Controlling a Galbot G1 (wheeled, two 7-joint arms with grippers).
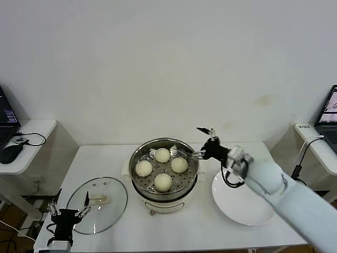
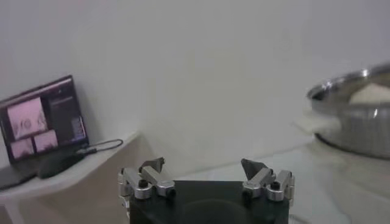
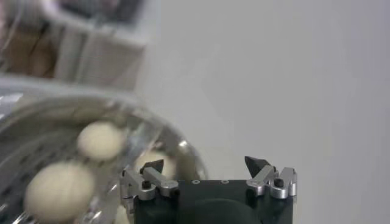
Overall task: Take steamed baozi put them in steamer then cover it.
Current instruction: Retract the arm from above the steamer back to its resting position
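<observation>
Four cream-white buns [image 1: 162, 155] sit inside my steamer [image 1: 138, 158] — a shiny steel pot on a white base, mid-table — spaced in a diamond on its perforated tray, none touching. The cover [image 1: 113, 203], clear glass with a metal rim and cream handle, lies flat on the table to my left — off the pot.

You have four cream-white steamed baozi [image 1: 162, 155], plain and smooth, sitting on the steamer's [image 1: 138, 158] shiny silver tray, which is dotted all over with small holes. The steamer's base is white. The cover [image 1: 112, 208] is clear glass with a silver metal rim and a cream-white handle. You see a plain white plate [image 1: 245, 205] on a white worktop [image 1: 100, 158], and the wall behind is off-white. The right hand [image 1: 205, 140] is black with silver fittings on a white arm; the left hand [image 1: 69, 205] is black and silver too.
</observation>
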